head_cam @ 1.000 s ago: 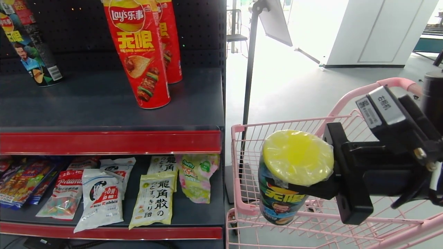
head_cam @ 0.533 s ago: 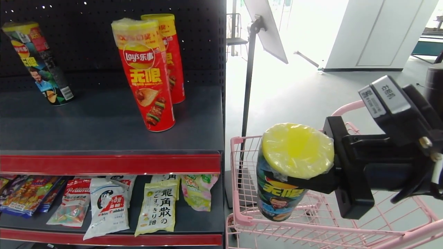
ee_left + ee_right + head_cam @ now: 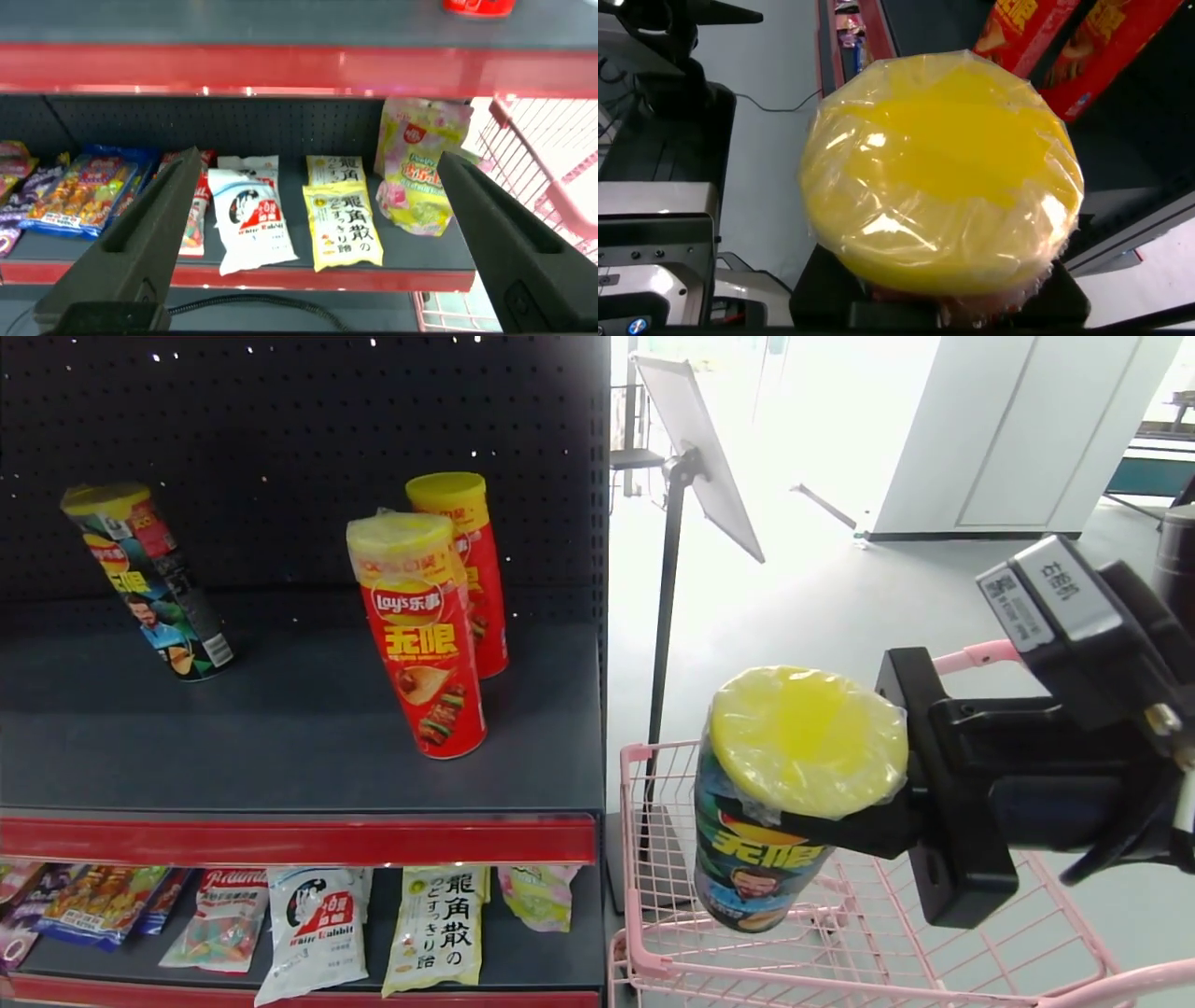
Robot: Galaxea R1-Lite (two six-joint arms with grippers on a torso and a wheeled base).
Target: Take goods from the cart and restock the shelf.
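Restocking entry, one item in transit.

- Right gripper (image 3: 826, 823): fingers clamped on the held tube (image 3: 756, 868), gripping it just under its yellow film-covered lid (image 3: 943, 168). The tube is upright with a slight tilt.
- Held tube, location: in the air over the near-left corner of the cart (image 3: 644, 859). It is to the right of the shelf (image 3: 280, 747), clear of the shelf edge and touching neither.
- Left gripper (image 3: 320, 157): fingers spread wide with nothing between them, low down and facing the lower shelf (image 3: 411, 266).
- Shelf, upper deck: three tubes stand here. The dark tube (image 3: 149, 583) is at far left near the pegboard. Two red tubes (image 3: 420, 635) are toward the right, one just behind the other. Bare deck lies between the dark tube and the red pair, and in front of them.
- Lower shelf: bags (image 3: 439, 924) laid flat in a row.
- Cart contents: what shows of the basket floor looks bare, but the part behind the tube and gripper is hidden.

Status, as judged: the pick from the cart is done. The carry across to the shelf, the set-down and the release remain. Whether more goods await cannot be told.
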